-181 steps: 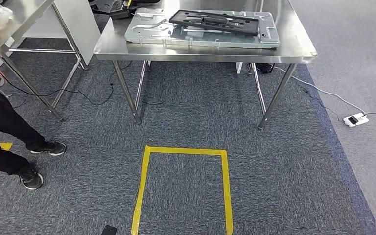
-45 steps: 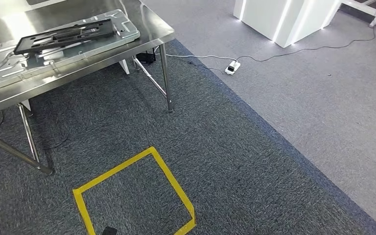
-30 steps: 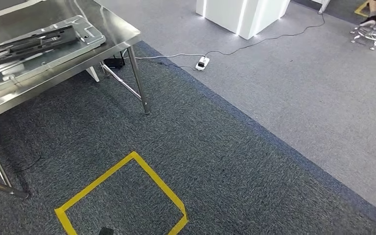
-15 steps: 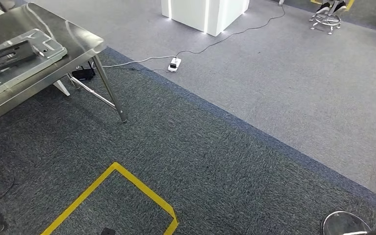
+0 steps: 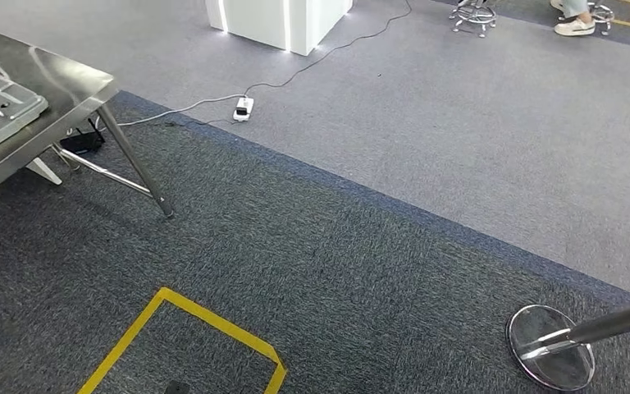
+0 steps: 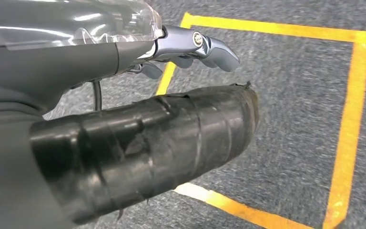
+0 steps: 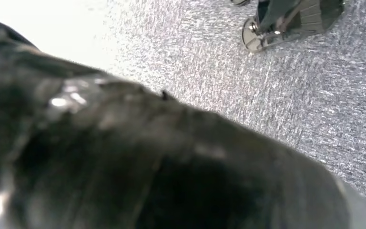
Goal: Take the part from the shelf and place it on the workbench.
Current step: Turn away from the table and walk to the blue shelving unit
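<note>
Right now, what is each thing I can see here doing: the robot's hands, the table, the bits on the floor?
Left hand: holds nothing, hangs above the yellow tape outline.
Right hand: too blurred to tell open or closed.
Steel table: standing on the dark carpet, a metal plate lying flat on it.
Power strip: on the floor, cable attached.
Round stand base: flat on the carpet, its pole leaning out of view.

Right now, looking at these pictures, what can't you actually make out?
- Steel table, head view: cut off by the left edge, so most of what lies on it is out of frame.
- Right hand, right wrist view: a dark blur up close; open or closed, I cannot tell.
- Person's shoe, head view: the top edge cuts off the rest of the person.
- Chrome stand, head view: its pole runs off the right edge.
</note>
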You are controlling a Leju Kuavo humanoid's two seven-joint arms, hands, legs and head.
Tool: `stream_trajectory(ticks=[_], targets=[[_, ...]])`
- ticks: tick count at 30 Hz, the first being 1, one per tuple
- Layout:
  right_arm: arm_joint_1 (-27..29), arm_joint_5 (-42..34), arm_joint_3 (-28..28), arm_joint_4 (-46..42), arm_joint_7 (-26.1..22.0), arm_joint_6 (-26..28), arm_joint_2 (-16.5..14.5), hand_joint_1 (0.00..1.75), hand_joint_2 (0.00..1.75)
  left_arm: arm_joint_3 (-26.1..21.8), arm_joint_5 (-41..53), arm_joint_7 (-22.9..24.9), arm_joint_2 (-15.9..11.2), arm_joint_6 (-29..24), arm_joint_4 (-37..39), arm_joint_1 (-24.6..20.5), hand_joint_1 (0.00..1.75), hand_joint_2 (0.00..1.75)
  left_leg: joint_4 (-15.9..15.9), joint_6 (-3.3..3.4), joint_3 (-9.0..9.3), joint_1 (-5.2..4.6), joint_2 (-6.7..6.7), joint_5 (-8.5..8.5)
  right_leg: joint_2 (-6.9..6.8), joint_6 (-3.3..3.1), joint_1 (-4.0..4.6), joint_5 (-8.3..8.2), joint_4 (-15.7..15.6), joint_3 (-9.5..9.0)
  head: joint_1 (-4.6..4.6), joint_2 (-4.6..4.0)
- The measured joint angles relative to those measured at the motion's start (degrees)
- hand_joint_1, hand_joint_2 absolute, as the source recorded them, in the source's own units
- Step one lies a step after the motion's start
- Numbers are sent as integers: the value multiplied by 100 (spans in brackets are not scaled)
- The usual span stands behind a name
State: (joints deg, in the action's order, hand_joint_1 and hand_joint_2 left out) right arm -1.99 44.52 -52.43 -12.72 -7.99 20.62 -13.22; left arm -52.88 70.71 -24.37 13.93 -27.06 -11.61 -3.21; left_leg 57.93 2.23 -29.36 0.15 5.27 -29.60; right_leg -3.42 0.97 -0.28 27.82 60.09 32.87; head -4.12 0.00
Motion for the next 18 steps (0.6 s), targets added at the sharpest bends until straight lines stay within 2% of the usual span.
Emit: stream_trajectory(ticks=[1, 3, 4, 6, 7, 8, 9, 10, 11, 12, 13, 14, 15, 16, 17, 18], targets=[[-5, 1, 0, 0, -1, -1, 0, 0, 0, -1, -1, 0, -1, 0, 0, -6, 0, 0, 3, -27, 12, -13, 47, -14, -37, -25, 25, -2, -103, -42, 3, 0], [-3, 3, 0, 0, -1, -1, 2, 0, 0, -2, -1, 0, -2, -1, 0, -19, 0, 0, -2, -77, 36, -23, 136, -35, 75, -81, 35, -21, -132, -31, 7, 0], [2, 3, 0, 0, -1, -1, 2, 0, 0, -2, -1, 0, -1, -1, 0, -24, 0, 0, 27, -106, 38, -13, 100, -75, 130, -112, 26, -37, -155, -36, 6, 0], [-3, 3, 0, 0, 0, -1, 1, 0, 0, -2, -1, -2, -1, -3, 0, -22, 0, 0, 369, -161, -98, 14, -160, -325, 239, -180, -7, -73, -199, -47, 8, -1], [-6, 3, 0, 0, 0, -1, 0, 0, 0, -2, -1, -3, -2, -4, 0, -15, 0, 0, 712, -179, -245, 28, -324, -520, 296, -200, -9, -81, -203, -43, 8, -1], [-9, 3, 0, 0, 0, -1, 0, 0, 0, -2, -1, -4, -2, -4, 0, -6, 0, 0, 1116, -191, -432, 34, -423, -709, 362, -214, -8, -84, -199, -34, 8, 0], [-10, 3, 0, 0, 0, -1, -1, 0, 0, -2, -1, -4, -3, -3, 0, 5, 0, 0, 1458, -198, -597, 38, -461, -823, 437, -218, -4, -85, -193, -29, 8, 0], [-6, 3, 0, 0, 0, -1, -1, 0, 0, -2, -2, -3, -3, -3, 0, 13, 0, 0, 1636, -200, -693, 41, -475, -825, 517, -219, -2, -85, -183, -27, 8, 0], [-4, 3, 0, 0, 0, -1, -1, 0, 0, -2, -2, -3, -3, -3, 0, 16, 0, 0, 1591, -195, -690, 43, -481, -708, 600, -219, -1, -84, -170, -27, 8, 0], [-3, 3, 0, 0, 0, -1, -1, 0, 0, -2, -3, -2, -3, -3, 0, 16, 0, 0, 1328, -186, -586, 47, -502, -499, 683, -216, -3, -82, -156, -29, 8, 0], [-4, 3, 0, 0, 0, -1, -1, 0, 0, -2, -3, -1, -4, -3, 0, 14, 0, 0, 931, -174, -425, 55, -579, -263, 763, -209, -6, -78, -143, -31, 8, 0], [-10, 3, 0, 0, 1, -2, -1, 0, 0, -2, -3, 2, -8, -3, 0, 16, 0, 0, 552, -160, -273, 64, -712, -96, 837, -192, -1, -73, -123, -24, 7, 0], [-17, 3, 0, 0, 1, -3, -1, 0, 0, -2, -1, 4, -11, -2, 0, 13, 0, 0, 279, -148, -164, 69, -827, 4, 903, -168, -1, -73, -109, -8, 8, 0], [-16, 3, 0, 0, 2, -4, -1, 0, 0, -3, 1, 8, -15, -1, 0, 5, 0, 0, 132, -134, -111, 66, -919, 33, 962, -135, -6, -78, -102, 14, 7, -1], [-10, 3, 0, 1, 2, -5, -1, 0, 0, -3, 3, 11, -18, -1, 0, -3, 0, 0, 99, -116, -97, 55, -942, 22, 1016, -94, -16, -91, -104, 36, 7, 0], [5, 3, 0, 2, 2, -5, -2, 0, 0, -4, 4, 13, -18, 1, 0, -11, 0, 0, 81, -85, -90, 53, -891, 37, 1061, -53, -26, -108, -116, 55, 7, -1]])
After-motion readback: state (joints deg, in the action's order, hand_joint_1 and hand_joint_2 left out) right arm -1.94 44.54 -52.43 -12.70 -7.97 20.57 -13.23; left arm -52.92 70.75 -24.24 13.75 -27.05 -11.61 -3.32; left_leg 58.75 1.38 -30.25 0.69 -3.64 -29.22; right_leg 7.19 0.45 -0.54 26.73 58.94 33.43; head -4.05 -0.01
